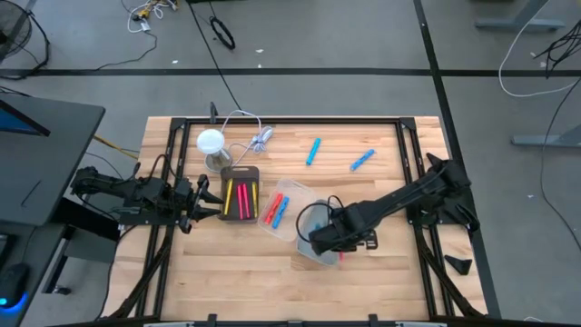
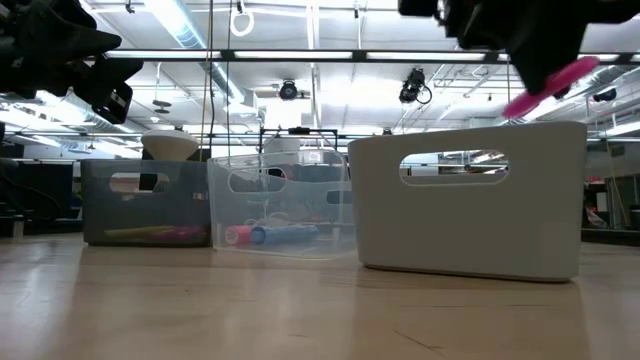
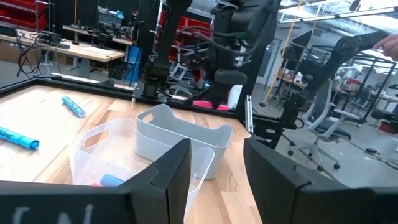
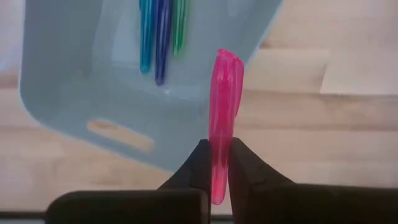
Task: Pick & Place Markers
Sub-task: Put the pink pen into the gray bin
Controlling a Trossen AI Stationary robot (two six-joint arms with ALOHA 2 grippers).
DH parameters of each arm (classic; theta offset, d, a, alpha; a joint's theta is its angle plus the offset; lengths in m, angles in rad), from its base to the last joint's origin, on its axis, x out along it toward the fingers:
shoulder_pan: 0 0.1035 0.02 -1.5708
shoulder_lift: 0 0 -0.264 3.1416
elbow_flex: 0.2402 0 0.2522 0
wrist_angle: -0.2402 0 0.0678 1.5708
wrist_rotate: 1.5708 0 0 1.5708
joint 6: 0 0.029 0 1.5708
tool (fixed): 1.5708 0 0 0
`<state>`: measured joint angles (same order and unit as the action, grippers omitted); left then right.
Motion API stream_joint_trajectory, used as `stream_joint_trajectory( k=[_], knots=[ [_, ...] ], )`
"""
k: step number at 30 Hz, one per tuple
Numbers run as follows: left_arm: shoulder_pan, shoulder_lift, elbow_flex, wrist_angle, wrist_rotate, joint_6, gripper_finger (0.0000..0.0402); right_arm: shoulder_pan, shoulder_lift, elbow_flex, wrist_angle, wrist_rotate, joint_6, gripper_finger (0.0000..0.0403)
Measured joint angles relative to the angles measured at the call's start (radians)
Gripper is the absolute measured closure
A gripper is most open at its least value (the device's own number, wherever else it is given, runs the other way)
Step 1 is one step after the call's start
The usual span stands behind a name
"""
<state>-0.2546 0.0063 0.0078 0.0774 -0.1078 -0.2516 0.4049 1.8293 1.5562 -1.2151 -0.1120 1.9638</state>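
Hovering our right gripper [image 4: 214,163] over the white bin [image 2: 470,200] near the bench's middle, we pinch a pink marker [image 4: 224,118]. Our left gripper [image 3: 214,168] waits, fingers spread, at the left edge.

Glossy translucent pink marker [image 4: 225,118]; matt wooden table [image 1: 381,272].
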Motion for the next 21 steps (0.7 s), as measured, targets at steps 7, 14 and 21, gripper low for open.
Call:
stream_joint_trajectory(
  k=[7, 14, 21],
  knots=[
    [0.000, 0.000, 0.000, 0.000, 0.000, 0.000, 0.0248, -0.047, 0.041, -0.002, -0.008, 0.057, -0.038, 0.0385],
    [0.000, 0.000, 0.000, 0.000, 0.000, 0.000, 0.0248, -0.084, 0.086, -0.074, 0.104, 0.059, -0.088, 0.0385],
    [0.000, 0.000, 0.000, 0.000, 0.000, 0.000, 0.0248, -0.111, 0.090, -0.198, 0.257, 0.052, -0.098, 0.0385]
  ],
)
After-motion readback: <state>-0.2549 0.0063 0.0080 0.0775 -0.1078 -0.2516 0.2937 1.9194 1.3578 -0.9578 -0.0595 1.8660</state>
